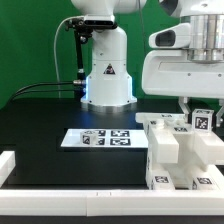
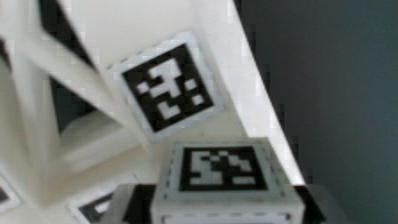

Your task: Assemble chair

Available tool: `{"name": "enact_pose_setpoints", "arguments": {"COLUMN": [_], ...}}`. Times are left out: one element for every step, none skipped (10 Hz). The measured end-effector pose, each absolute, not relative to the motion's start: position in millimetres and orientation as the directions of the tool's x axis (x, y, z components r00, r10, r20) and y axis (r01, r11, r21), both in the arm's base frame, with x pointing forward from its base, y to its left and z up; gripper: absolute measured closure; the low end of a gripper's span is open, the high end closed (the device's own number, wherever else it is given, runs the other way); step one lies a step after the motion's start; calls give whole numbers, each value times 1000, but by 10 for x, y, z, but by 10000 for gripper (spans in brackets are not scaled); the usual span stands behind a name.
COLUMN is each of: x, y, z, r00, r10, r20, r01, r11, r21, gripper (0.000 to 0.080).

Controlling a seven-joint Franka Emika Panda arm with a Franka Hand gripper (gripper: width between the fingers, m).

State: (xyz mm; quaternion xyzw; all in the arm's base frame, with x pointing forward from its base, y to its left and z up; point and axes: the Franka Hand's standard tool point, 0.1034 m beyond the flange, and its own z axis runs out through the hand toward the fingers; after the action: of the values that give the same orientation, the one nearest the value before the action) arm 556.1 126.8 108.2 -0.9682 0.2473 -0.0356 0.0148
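Although the white chair parts (image 1: 180, 150) sit clustered against the corner at the exterior view's right, beside the marker board (image 1: 103, 138), they look only partly joined, so most of the assembly seems left to do. The arm hangs low over them, wrist pointing down. The gripper (image 1: 200, 112) straddles a tagged part (image 2: 219, 172) and grips it.

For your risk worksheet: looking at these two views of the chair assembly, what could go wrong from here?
1. The gripper sits low among the white chair parts, which lie crowded together; a sideways move might knock neighbouring pieces.
2. The parts lie near the table's front rail, so a nudged piece could jam against it.
3. The wrist view is filled by a tagged part; how the jaws stand cannot be told.
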Motion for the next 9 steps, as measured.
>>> {"name": "enact_pose_setpoints", "arguments": {"x": [5560, 5560, 5560, 5556, 5551, 5542, 5541, 5540, 5540], "y": [1242, 1238, 1238, 1237, 1245, 1253, 1243, 1243, 1234], "z": [1074, 1074, 1074, 1073, 1069, 1065, 1064, 1064, 1062], "r00": [816, 748, 683, 588, 468, 301, 276, 222, 151], "r10": [-576, -662, -730, -808, -884, -953, -960, -974, -987], "r20": [52, 41, 31, 15, -6, -37, -39, -46, -57], "r01": [-573, -659, -727, -806, -881, -951, -959, -973, -986], "r11": [-818, -749, -684, -588, -466, -297, -272, -218, -147], "r21": [-53, -63, -69, -75, -82, -86, -83, -81, -77], "gripper": [534, 534, 534, 534, 534, 534, 534, 534, 534]}}
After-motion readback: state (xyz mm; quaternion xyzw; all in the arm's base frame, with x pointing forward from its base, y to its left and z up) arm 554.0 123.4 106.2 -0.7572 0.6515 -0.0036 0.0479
